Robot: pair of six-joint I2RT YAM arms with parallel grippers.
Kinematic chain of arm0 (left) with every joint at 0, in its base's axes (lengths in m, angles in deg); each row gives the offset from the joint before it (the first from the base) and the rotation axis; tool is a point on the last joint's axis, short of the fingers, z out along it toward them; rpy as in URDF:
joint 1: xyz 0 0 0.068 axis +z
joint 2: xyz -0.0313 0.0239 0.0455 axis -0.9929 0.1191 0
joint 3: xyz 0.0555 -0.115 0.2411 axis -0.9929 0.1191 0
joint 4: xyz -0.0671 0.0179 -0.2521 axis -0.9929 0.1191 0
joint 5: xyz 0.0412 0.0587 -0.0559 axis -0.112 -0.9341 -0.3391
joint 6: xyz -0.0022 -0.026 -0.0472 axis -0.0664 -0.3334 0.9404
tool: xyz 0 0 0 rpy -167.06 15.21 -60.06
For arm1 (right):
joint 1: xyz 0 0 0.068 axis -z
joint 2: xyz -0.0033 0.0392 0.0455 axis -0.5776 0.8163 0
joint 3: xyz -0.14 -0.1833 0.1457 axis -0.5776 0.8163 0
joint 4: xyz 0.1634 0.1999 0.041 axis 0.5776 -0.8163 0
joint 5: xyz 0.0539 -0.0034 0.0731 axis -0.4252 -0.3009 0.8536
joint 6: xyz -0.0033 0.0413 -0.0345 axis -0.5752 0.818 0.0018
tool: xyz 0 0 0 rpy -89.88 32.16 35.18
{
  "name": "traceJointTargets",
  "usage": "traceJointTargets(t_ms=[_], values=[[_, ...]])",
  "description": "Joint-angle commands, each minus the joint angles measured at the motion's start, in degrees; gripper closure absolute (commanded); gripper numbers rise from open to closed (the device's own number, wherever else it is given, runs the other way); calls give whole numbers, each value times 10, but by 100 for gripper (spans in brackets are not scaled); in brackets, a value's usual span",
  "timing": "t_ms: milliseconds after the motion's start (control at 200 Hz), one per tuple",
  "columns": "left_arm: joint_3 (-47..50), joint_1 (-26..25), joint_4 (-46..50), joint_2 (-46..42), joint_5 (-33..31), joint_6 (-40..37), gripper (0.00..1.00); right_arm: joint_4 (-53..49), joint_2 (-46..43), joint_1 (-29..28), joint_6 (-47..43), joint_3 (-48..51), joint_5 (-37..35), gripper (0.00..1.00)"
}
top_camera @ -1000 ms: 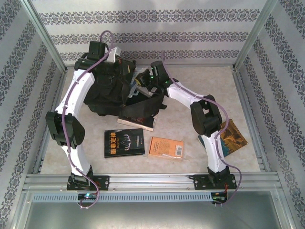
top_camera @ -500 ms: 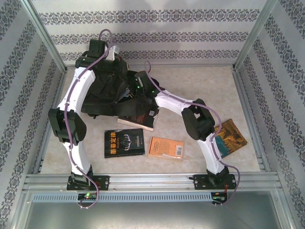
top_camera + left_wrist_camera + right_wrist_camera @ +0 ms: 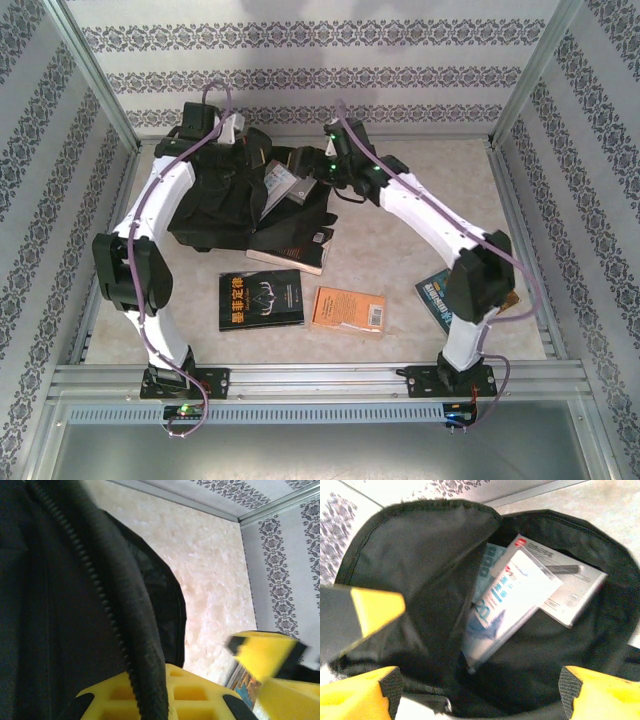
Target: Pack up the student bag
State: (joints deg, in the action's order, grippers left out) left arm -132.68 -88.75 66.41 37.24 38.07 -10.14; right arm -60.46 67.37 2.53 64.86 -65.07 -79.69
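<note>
While left tool (image 3: 235, 135) apparently pinches student bag (image 3: 215, 205) rim, right tool (image 3: 480, 695) gapes wide; books (image 3: 512, 595) inside.

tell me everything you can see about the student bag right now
The student bag is a large black backpack of soft woven fabric, lying on the table toward its far left. Its zippered main opening gapes to the right, showing a dark lining and two pale books leaning inside. The left gripper is shut on the zipper edge, holding the mouth up. A dark book lies partly under the bag's near side.
</note>
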Motion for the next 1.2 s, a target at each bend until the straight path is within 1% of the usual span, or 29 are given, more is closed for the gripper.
traceJointTargets(t_ms=[0,75,105,230,260,360,405,480,595,655,779,874,974,1014,1069,1199], values=[[33,-11,-49,-24,24,17,100,-104,-59,14,-65,88,-36,20],[40,-25,-46,-23,16,11,100,-106,-116,49,-43,170,-25,22],[43,-30,-46,-23,15,10,100,-113,-137,64,-32,199,-31,23],[59,-46,-57,-22,10,14,100,-182,-213,135,35,300,-129,21],[61,-50,-59,-20,10,14,100,-200,-226,157,47,320,-156,21],[64,-60,-55,-14,5,9,100,-243,-247,229,88,365,-212,20],[66,-62,-56,-13,4,9,100,-264,-238,258,105,371,-234,20],[72,-64,-63,-13,4,13,100,-279,-203,299,114,369,-235,19],[80,-63,-69,-15,6,16,100,-255,-141,335,111,364,-206,17],[86,-64,-74,-15,10,20,100,-233,-108,349,109,363,-177,16],[96,-64,-80,-17,14,22,100,-202,-51,370,115,369,-126,18],[96,-64,-83,-17,15,23,100,-187,-36,376,129,383,-129,24],[96,-63,-84,-15,14,26,100,-171,-38,378,144,405,-130,33],[94,-64,-84,-14,14,26,100,-168,-41,379,150,414,-134,38],[95,-63,-85,-13,14,27,100,-159,-47,380,154,426,-135,47],[95,-64,-86,-9,11,27,100,-144,-61,381,163,446,-132,72]])
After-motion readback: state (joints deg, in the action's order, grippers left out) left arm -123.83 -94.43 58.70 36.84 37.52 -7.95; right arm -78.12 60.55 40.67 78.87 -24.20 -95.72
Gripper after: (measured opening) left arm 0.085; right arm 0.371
